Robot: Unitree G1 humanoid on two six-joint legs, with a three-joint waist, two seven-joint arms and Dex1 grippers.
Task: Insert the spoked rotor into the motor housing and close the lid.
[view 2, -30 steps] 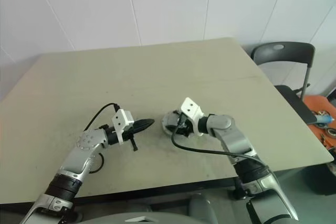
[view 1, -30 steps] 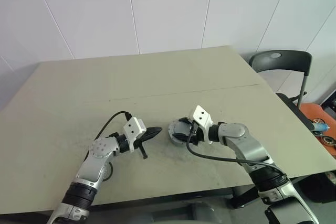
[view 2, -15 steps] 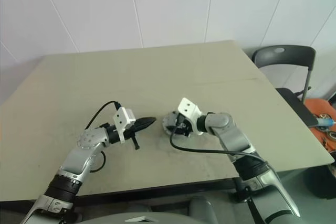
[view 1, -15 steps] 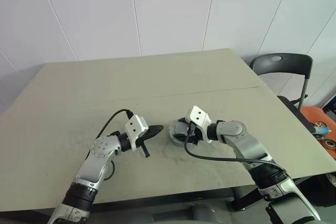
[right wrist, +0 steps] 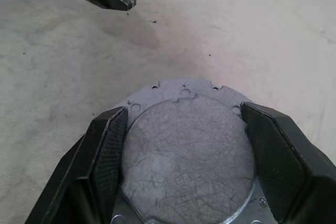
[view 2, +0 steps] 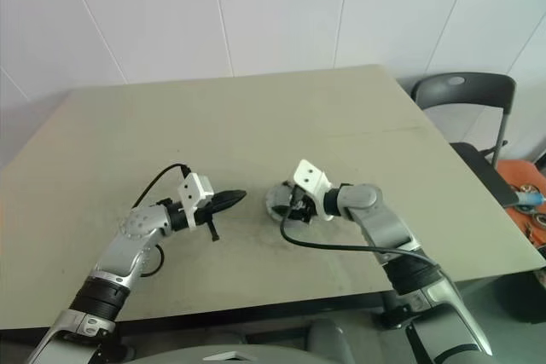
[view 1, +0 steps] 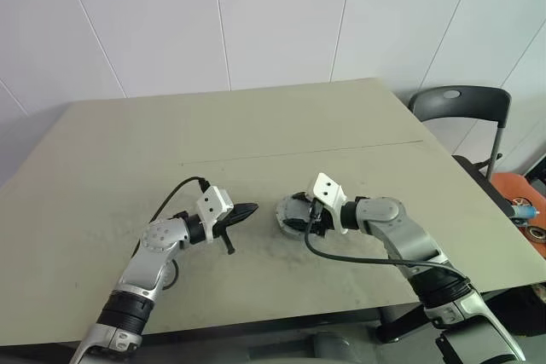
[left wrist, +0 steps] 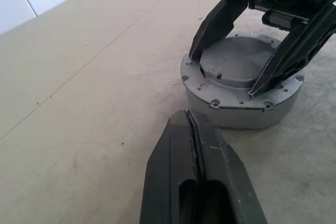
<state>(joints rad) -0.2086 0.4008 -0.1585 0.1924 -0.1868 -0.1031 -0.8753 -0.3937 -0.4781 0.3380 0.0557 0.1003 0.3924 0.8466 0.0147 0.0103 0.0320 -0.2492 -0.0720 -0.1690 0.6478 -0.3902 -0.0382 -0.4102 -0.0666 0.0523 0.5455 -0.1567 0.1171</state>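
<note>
The table is a wide, pale beige slab, and everything that matters sits near its front edge, with a thin seam line crossing the top beyond. A dark folding chair stands off the table's far right corner, partly hidden by the table. Near the table's front middle rests the motor housing, a round silver puck with small screw holes around its flange; its copper windings are hidden, because a flat, scratched grey lid covers the top face, and the spoked rotor cannot be made out at all beneath it. Whether the lid is fully seated in the housing cannot be told. The right end effector reaches over the housing from the right with its two black fingers spread wide, one on each side of the lid; the right wrist view shows them hugging the lid's edge, though actual contact is hard to confirm, and in the head views the housing is largely screened by this hand. The left end effector hangs just left of the housing, apart from it, its fingers pressed together with nothing between them, tips pointing toward the housing.
</note>
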